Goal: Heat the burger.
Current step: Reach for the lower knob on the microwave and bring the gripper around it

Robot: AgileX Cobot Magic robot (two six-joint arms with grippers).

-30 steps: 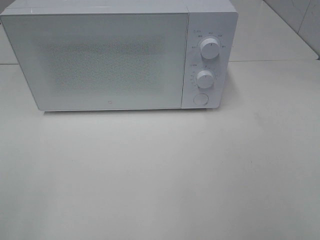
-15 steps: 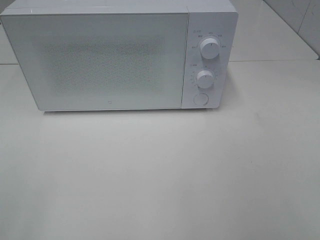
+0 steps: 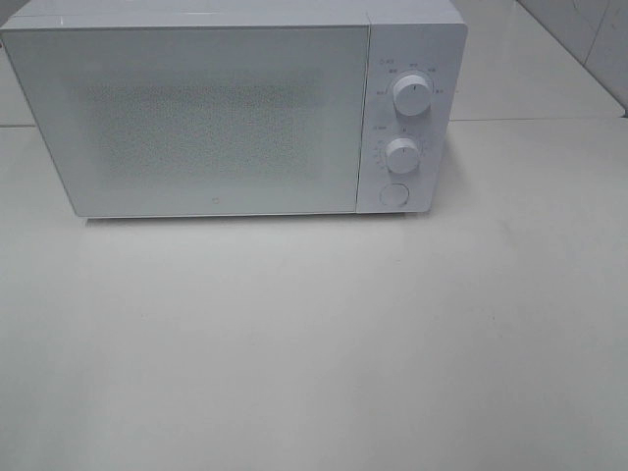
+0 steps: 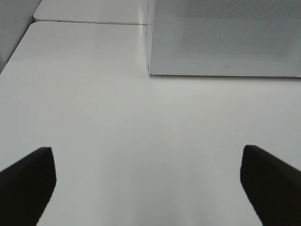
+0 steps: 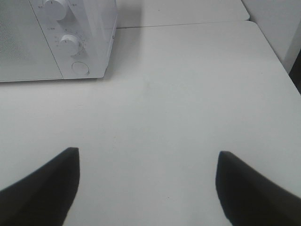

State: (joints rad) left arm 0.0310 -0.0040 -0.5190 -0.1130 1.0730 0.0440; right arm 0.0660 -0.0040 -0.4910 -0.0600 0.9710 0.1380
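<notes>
The burger is out of view in every frame. A white microwave (image 3: 231, 108) stands at the back of the white table, its door shut, with two knobs (image 3: 410, 95) and a round button (image 3: 394, 195) on its right panel. It also shows in the left wrist view (image 4: 225, 37) and the right wrist view (image 5: 61, 37). My left gripper (image 4: 148, 181) is open and empty above bare table, in front of the microwave's left corner. My right gripper (image 5: 148, 181) is open and empty above bare table, in front of the control panel. Neither gripper shows in the high view.
The white table (image 3: 314, 343) stretches in front of the microwave. A seam to a second table runs behind it (image 3: 530, 120). The table's right edge (image 5: 275, 52) and a tiled wall (image 3: 589, 39) lie at the right.
</notes>
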